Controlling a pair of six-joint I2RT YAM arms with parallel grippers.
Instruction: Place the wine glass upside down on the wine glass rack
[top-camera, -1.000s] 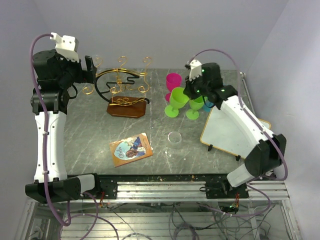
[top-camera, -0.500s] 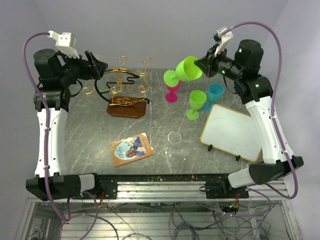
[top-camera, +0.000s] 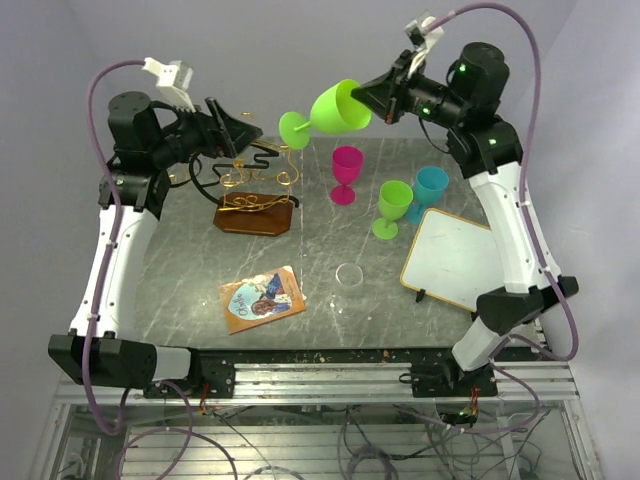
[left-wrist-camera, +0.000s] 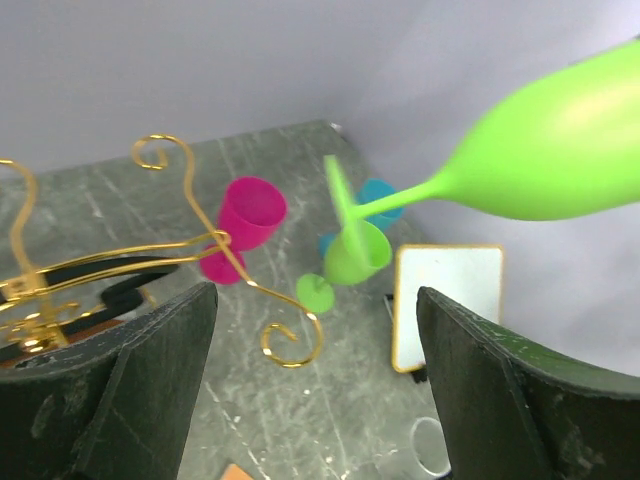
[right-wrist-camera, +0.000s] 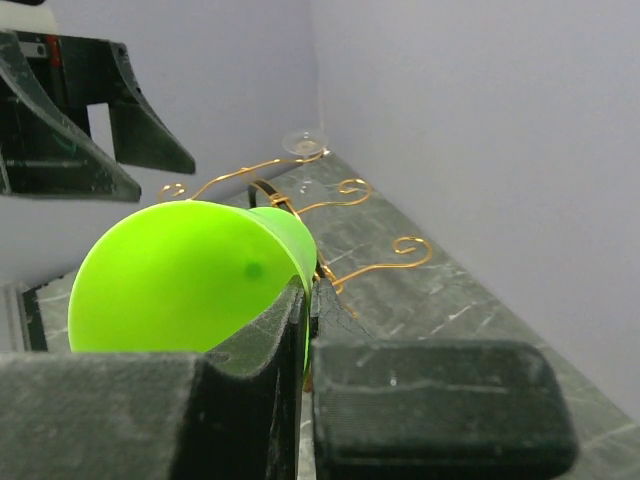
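Aloft, smooth lime wine glass (top-camera: 340, 108) near scroll-tipped gold-wire rack (top-camera: 255, 218).

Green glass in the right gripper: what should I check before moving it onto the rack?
1. Grip: right gripper shut on the green glass at its bowl rim: ok.
2. Glass clear of the table: ok.
3. Glass upside down: not ok; it lies sideways, foot toward the rack.
4. Rack upright on its base: ok.
5. Left gripper open and empty: ok.
6. Left gripper out of the glass's path: cannot tell.
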